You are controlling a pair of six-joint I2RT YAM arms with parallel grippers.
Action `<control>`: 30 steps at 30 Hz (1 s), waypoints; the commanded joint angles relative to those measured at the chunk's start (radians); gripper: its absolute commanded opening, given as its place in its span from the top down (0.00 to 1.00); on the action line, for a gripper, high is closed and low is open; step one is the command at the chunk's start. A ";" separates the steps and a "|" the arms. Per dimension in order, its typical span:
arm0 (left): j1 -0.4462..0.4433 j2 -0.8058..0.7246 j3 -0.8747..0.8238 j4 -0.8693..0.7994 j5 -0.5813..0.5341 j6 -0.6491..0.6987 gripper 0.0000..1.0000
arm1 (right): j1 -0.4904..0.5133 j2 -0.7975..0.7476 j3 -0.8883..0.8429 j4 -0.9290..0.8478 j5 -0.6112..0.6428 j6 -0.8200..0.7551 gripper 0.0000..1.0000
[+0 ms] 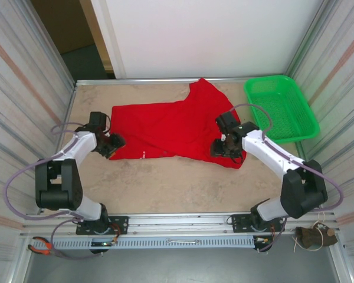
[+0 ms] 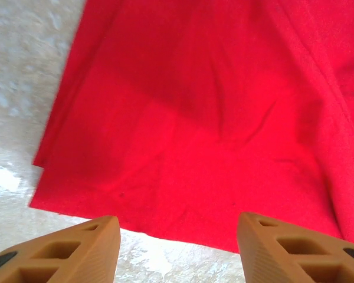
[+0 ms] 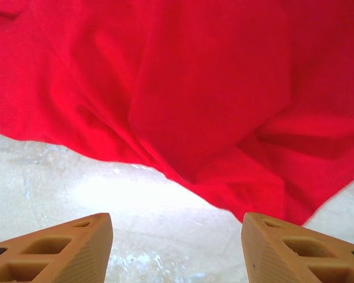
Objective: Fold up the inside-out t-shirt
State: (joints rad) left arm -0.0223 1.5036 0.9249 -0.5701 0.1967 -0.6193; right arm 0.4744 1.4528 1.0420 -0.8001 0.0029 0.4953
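The bright red t-shirt (image 1: 171,127) lies spread across the middle of the table, one sleeve reaching toward the back wall. Small white marks show near its front hem. My left gripper (image 1: 114,145) hovers at the shirt's left front corner, open, with nothing between its fingers. In the left wrist view the shirt's edge (image 2: 165,230) lies just ahead of the orange fingertips (image 2: 100,236). My right gripper (image 1: 224,147) stands open at the shirt's right front edge. In the right wrist view the rumpled red cloth (image 3: 212,118) ends ahead of the fingertips (image 3: 265,233), bare table between them.
A green plastic mesh basket (image 1: 281,108) sits at the back right corner. Striped curtains close in the left and right sides. A rail (image 1: 177,221) runs along the near edge. Bare beige table (image 1: 177,183) lies in front of the shirt.
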 commanded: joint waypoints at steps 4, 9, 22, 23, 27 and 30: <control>-0.010 0.041 0.000 0.058 0.014 -0.036 0.45 | -0.003 0.112 0.029 0.076 0.054 0.022 0.43; -0.011 0.092 0.002 0.064 0.000 -0.042 0.45 | -0.024 0.186 0.060 0.089 0.067 0.006 0.51; 0.000 0.221 0.016 0.028 -0.080 -0.094 0.46 | -0.234 0.141 0.218 -0.009 0.051 -0.098 1.00; 0.000 0.227 0.018 0.024 -0.083 -0.091 0.46 | -0.250 0.160 0.252 -0.016 0.047 -0.108 1.00; 0.001 0.237 0.019 0.024 -0.087 -0.088 0.46 | -0.295 0.283 0.382 -0.048 0.058 -0.132 1.00; 0.001 0.236 0.022 0.024 -0.081 -0.087 0.46 | -0.314 0.355 0.441 -0.067 0.092 -0.122 0.62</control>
State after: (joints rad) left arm -0.0277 1.6871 0.9627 -0.5121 0.1680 -0.7013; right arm 0.1783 1.7393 1.4509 -0.8009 0.0555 0.3996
